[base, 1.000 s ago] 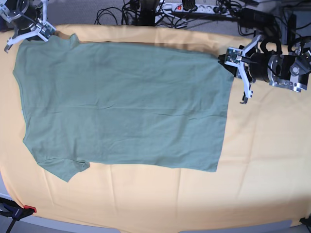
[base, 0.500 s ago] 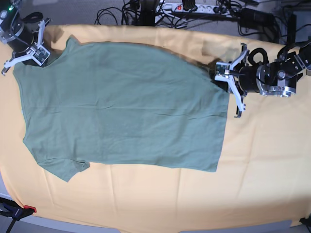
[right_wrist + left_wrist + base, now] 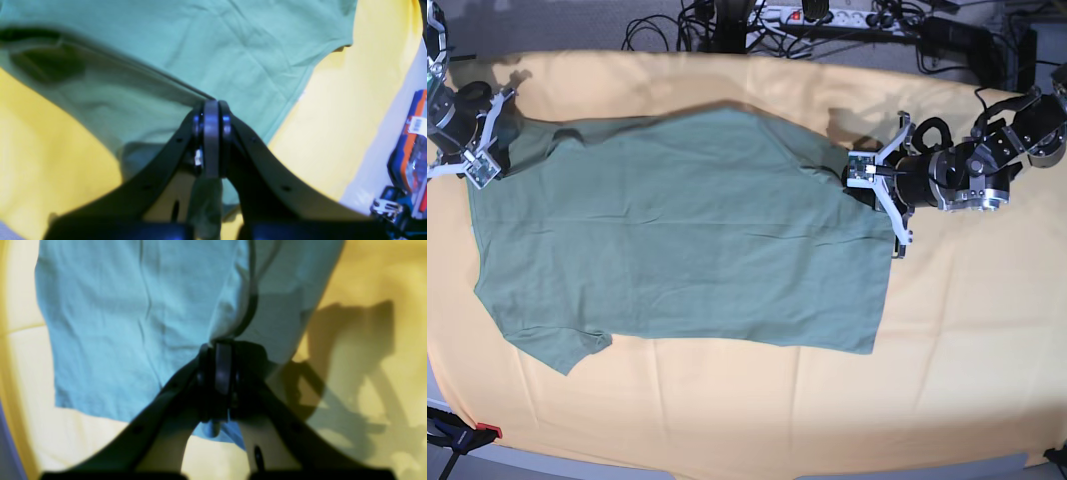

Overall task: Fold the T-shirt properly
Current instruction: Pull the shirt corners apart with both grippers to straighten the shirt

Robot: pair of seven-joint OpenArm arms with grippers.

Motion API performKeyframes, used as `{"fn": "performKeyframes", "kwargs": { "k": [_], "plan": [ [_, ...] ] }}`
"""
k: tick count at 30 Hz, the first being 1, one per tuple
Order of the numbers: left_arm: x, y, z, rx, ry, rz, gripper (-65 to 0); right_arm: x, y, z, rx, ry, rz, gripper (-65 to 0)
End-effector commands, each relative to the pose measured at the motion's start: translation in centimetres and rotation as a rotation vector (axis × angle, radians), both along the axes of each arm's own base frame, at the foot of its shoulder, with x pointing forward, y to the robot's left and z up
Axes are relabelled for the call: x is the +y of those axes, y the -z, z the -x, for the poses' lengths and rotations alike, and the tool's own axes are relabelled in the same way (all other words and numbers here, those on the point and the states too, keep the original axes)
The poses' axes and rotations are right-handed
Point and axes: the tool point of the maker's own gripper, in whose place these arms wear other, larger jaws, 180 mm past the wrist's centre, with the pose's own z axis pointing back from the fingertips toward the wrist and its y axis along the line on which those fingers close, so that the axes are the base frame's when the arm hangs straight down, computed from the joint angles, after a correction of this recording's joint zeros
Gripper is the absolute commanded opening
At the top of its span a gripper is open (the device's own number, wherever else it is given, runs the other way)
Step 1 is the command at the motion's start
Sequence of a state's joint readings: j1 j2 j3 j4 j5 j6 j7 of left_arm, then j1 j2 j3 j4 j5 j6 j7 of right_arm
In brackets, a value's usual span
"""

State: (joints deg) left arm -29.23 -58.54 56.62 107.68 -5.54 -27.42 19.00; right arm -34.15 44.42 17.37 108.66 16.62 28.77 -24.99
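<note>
Yellow-orange cloth (image 3: 967, 330) covers the whole worktop, edge to edge in the base view.

On it we see the T-shirt (image 3: 677, 240), sage green, lying lengthwise across the middle-left of the worktop. Near long edge and near sleeve lie flat toward the front edge. Far long edge is lifted off the cloth at both ends and sags between them, toward the back edge.

Left gripper (image 3: 875, 190) is at the shirt's far hem corner, right of centre in the base view. Jaws are pressed together with fabric pinched between them; left wrist view shows the cloth bunching into the closed tips (image 3: 218, 350) and the hem hanging slack below.

Right gripper (image 3: 472, 150) is at the shirt's far shoulder corner by the left edge of the worktop. Jaws also clamped tight on fabric; right wrist view shows a taut fold running straight into the tips (image 3: 211, 106).

Behind the back edge: cables and a power strip (image 3: 817, 15). Clamp (image 3: 457, 435) at the front left corner.
</note>
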Motion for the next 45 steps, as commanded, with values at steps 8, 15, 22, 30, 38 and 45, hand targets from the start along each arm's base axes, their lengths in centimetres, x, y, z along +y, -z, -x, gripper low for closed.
{"fn": "performKeyframes", "kwargs": {
  "k": [8, 15, 22, 30, 38, 45],
  "plan": [
    [0.5, -1.5, -2.2, -0.12, -0.016, -0.013, -65.0, -1.6, -0.6, -1.5, -0.042, 0.028, 0.002, -65.0],
    [1.2, -1.5, -2.9, -0.153, -0.041, -0.05, -65.0, -1.5, -0.7, -1.6, -0.049, 0.025, -0.003, -65.0],
    [1.3, -2.2, -4.1, -0.207, -0.098, -0.023, -65.0, -1.1, -0.8, -1.7, -0.054, 0.028, -0.038, -65.0],
    [1.6, -3.8, -6.2, -0.314, -0.206, 0.031, -65.0, -1.6, -1.3, -2.1, -0.089, 0.06, -0.033, -65.0],
    [1.7, -3.9, -6.3, -0.317, -0.212, 0.031, -65.0, -1.7, -1.4, -2.2, -0.094, 0.067, -0.032, -65.0],
    [1.7, -3.9, -6.3, -0.316, -0.212, 0.032, -65.0, -1.9, -2.4, -3.3, -0.139, 0.077, -0.034, -65.0]
  ]
}}
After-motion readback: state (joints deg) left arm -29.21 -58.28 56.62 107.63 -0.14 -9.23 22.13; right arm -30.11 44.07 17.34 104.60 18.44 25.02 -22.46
